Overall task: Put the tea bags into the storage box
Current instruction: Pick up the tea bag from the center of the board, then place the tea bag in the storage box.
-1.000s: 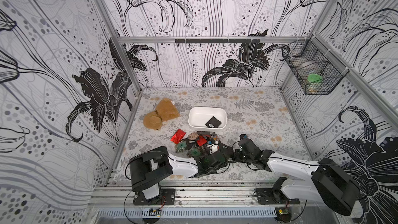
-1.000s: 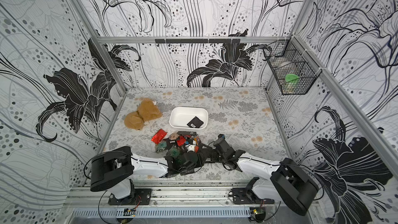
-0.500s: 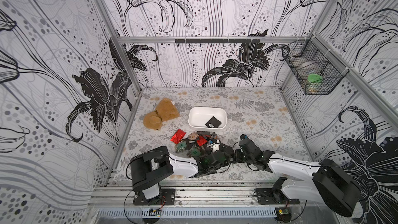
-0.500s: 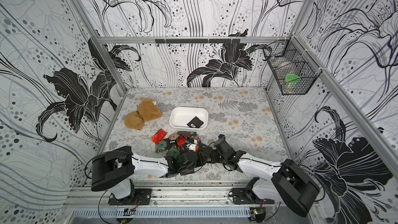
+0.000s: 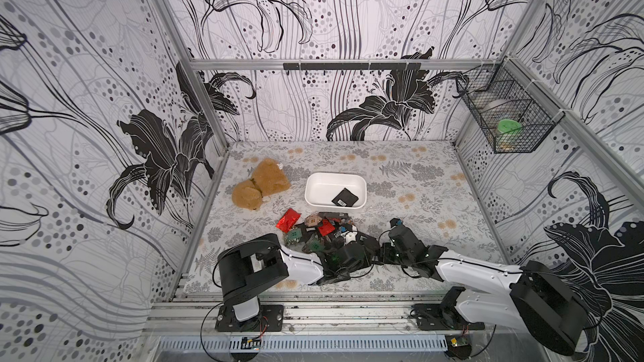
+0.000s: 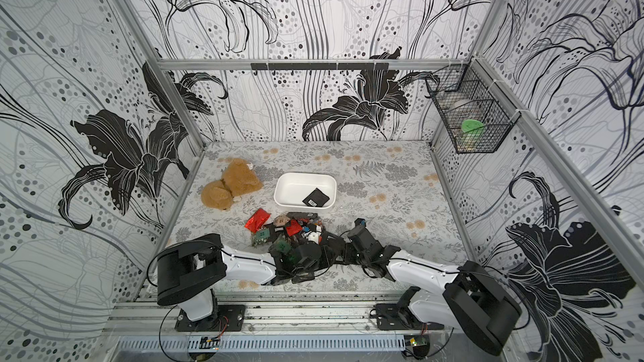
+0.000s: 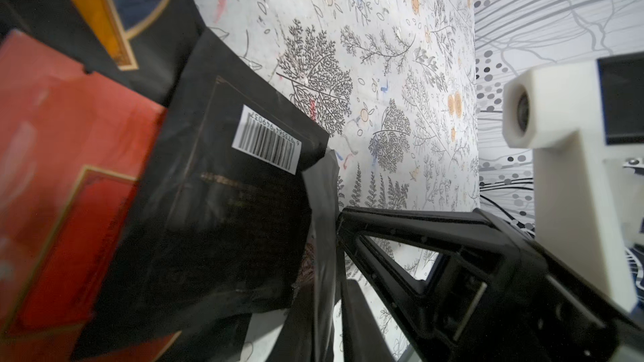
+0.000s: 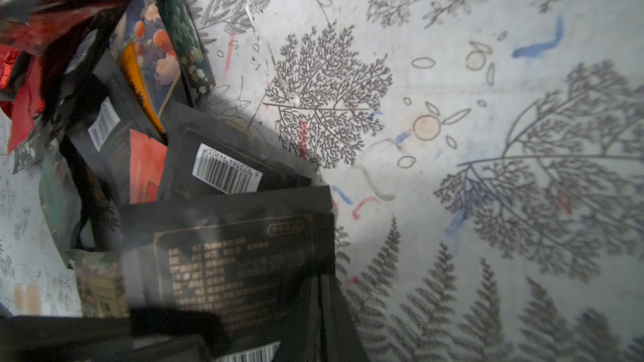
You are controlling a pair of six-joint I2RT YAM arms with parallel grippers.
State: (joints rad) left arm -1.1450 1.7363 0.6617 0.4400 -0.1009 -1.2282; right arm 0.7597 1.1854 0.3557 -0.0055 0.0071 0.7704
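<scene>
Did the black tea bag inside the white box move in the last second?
No. The black tea bag lies in the same corner of the storage box as before.

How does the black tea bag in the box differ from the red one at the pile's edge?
The black tea bag lies inside the storage box; the red tea bag lies outside, on the table. The black one is matt and flat; the red one shiny and crinkled. Both are small sachets.
</scene>
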